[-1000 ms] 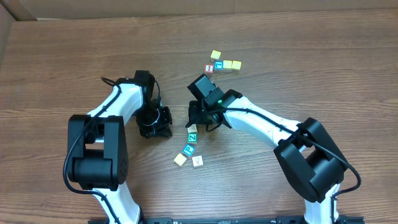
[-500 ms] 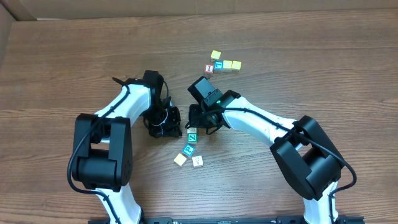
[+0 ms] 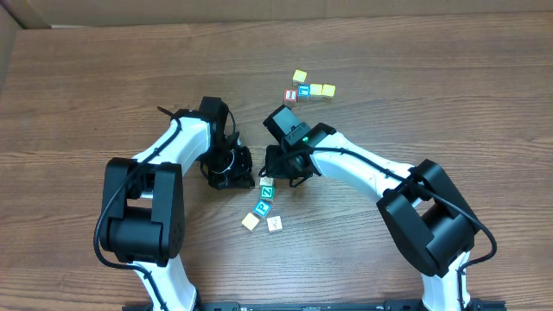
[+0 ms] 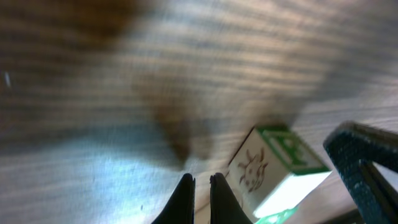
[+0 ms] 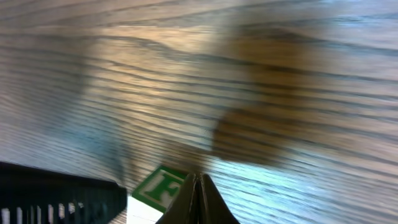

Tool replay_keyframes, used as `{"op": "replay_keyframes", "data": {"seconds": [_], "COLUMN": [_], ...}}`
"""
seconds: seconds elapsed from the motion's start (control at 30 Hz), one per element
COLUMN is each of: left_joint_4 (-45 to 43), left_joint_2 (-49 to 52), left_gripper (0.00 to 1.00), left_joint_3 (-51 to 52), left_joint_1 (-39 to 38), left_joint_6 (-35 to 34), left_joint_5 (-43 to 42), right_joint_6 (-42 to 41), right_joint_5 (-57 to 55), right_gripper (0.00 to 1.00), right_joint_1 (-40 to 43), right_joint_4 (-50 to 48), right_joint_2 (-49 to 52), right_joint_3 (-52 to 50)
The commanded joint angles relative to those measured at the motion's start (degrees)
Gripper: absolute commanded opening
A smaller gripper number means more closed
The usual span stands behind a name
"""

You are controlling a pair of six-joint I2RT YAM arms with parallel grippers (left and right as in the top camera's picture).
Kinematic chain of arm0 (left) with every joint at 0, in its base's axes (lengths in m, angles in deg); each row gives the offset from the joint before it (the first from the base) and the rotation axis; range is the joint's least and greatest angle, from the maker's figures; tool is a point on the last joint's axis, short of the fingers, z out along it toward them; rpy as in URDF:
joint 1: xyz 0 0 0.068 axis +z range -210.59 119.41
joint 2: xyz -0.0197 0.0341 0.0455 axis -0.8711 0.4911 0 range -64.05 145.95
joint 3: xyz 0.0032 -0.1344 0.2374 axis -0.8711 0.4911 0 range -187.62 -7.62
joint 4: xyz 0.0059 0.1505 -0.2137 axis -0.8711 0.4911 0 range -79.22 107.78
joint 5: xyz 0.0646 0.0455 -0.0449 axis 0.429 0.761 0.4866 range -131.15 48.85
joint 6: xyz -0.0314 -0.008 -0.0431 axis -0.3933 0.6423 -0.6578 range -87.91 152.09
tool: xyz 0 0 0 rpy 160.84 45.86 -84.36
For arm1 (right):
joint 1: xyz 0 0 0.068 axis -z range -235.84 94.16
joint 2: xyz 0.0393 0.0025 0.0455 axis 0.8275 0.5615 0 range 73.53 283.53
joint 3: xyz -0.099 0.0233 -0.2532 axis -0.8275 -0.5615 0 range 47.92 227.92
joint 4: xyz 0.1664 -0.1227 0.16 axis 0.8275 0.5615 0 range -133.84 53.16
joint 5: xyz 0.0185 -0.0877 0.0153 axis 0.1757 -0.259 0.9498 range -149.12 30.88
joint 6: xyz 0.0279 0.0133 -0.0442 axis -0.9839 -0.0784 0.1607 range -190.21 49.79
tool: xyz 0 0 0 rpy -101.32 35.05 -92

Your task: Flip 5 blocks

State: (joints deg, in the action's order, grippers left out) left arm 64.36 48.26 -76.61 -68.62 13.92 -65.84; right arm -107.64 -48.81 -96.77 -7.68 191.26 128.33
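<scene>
A green-faced block (image 3: 267, 187) lies on the wood table between my two grippers. Below it lie a blue-faced block (image 3: 263, 207), a pale cream block (image 3: 251, 222) and a whitish block (image 3: 275, 224). My left gripper (image 3: 244, 177) is shut and empty, low at the green block's left side. In the left wrist view its tips (image 4: 200, 185) sit just left of the green block (image 4: 273, 163), whose side shows a drawn figure. My right gripper (image 3: 276, 175) is shut and empty just above that block. Its tips (image 5: 198, 182) stand at the edge of the green F face (image 5: 158, 186).
A second group sits at the back: a red-faced cube (image 3: 291, 96), a blue-faced cube (image 3: 303, 90) and three yellow cubes (image 3: 321, 90). Both arms reach in from the front edge and meet mid-table. The left gripper's dark body (image 5: 56, 198) shows in the right wrist view.
My left gripper has swung right, closing in on the green block's left side. The right gripper has barely shifted. The blocks lie where they were.
</scene>
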Motion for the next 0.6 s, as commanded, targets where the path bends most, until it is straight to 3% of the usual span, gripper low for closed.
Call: {"op": "replay_keyframes", "data": {"seconds": [0.0,0.57], "left_joint_4": [-1.6,-2.5], "left_joint_2": [0.3,0.3], "left_gripper": [0.04,0.04], "left_joint_3": [0.3,0.3], "left_joint_1": [-0.3,-2.6], "left_joint_6": [1.0,0.8], "left_joint_5": [0.0,0.0], "right_joint_6": [0.4,0.0], "right_joint_5": [0.3,0.3], "right_gripper": [0.04,0.04], "right_joint_1": [1.1,1.3], "right_joint_4": [2.6,13.5], "right_joint_2": [-2.4,-3.3], "right_joint_3": [2.7,2.6]}}
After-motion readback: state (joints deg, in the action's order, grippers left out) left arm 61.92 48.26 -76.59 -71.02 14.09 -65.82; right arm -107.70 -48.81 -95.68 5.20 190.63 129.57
